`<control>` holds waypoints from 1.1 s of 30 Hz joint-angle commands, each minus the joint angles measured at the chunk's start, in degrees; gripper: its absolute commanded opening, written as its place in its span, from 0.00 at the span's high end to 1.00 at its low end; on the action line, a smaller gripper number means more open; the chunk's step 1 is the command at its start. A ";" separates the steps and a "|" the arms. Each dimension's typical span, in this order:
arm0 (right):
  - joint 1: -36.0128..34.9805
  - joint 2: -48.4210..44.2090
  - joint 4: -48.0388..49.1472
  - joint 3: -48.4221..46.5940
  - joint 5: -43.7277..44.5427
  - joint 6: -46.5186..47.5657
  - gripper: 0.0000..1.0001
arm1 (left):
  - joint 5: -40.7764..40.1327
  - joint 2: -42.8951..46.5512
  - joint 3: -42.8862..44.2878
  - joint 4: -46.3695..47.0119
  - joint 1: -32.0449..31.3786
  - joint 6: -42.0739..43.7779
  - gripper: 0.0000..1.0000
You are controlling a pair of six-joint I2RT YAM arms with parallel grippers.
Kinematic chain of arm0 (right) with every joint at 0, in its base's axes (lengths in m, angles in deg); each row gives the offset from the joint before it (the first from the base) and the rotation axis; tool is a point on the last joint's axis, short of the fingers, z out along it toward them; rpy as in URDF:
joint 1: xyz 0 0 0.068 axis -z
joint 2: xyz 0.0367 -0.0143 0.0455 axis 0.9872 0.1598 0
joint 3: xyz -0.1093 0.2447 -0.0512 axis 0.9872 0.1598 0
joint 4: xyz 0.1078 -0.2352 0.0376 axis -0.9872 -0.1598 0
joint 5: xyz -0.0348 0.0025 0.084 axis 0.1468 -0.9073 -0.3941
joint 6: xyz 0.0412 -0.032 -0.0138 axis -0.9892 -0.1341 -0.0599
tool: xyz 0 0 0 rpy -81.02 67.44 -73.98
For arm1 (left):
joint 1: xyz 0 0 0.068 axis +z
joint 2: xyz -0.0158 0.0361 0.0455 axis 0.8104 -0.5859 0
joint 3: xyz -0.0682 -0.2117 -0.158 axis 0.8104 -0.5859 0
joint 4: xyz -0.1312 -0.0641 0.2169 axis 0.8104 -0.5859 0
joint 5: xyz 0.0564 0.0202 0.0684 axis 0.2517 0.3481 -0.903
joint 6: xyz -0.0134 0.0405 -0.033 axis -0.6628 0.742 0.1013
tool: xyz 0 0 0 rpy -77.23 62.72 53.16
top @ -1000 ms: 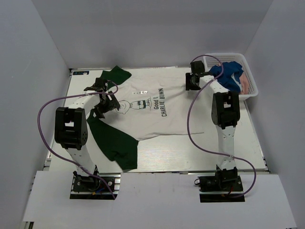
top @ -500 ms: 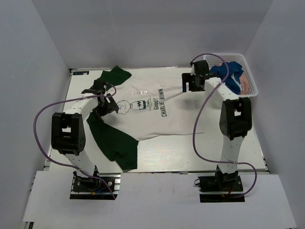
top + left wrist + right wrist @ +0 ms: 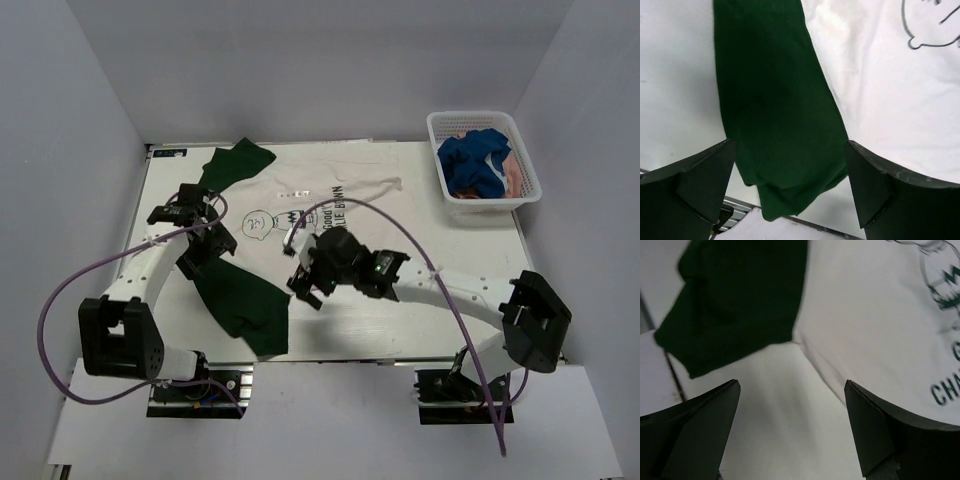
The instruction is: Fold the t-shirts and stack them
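Observation:
The cream t-shirt (image 3: 365,198) with black "Charlie Brown" print lies spread on the table, one dark green sleeve (image 3: 236,163) at the far left and the other (image 3: 245,305) at the near left. My left gripper (image 3: 200,262) hovers open and empty over the near sleeve (image 3: 775,110), by the cream body (image 3: 890,100). My right gripper (image 3: 303,287) is open and empty above bare table at the shirt's near edge, with the sleeve (image 3: 740,295) and the cream body (image 3: 880,315) ahead of it. The blue t-shirt (image 3: 474,163) and the pink one (image 3: 513,177) lie in the basket.
The white mesh basket (image 3: 470,117) stands at the far right corner. The right arm (image 3: 440,285) reaches across the near middle of the table. The table's near edge and rail (image 3: 740,205) lie just past the near sleeve's end.
My right arm has swung from the shirt's far right corner by the basket to the near middle of the table. My left gripper has moved nearer, along the near sleeve.

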 commanded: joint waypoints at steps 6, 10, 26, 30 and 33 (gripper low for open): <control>-19.05 3.12 16.08 5.40 0.22 5.66 0.10 | -3.47 8.21 4.25 -8.92 0.22 -1.80 0.00; -21.61 11.39 18.29 1.20 5.57 7.61 0.10 | -3.73 15.51 -1.20 -8.39 0.22 -1.27 0.00; -18.63 15.45 20.72 -5.27 13.59 -2.83 1.00 | -4.71 22.55 -3.40 -10.06 0.22 -0.74 0.00; -14.06 17.99 11.73 -11.72 10.25 -13.64 1.00 | -3.39 21.33 -3.40 -8.84 0.22 0.31 0.00; -9.50 21.50 6.01 -15.06 5.69 -19.26 1.00 | -3.39 21.32 -3.40 -8.83 0.22 0.31 0.00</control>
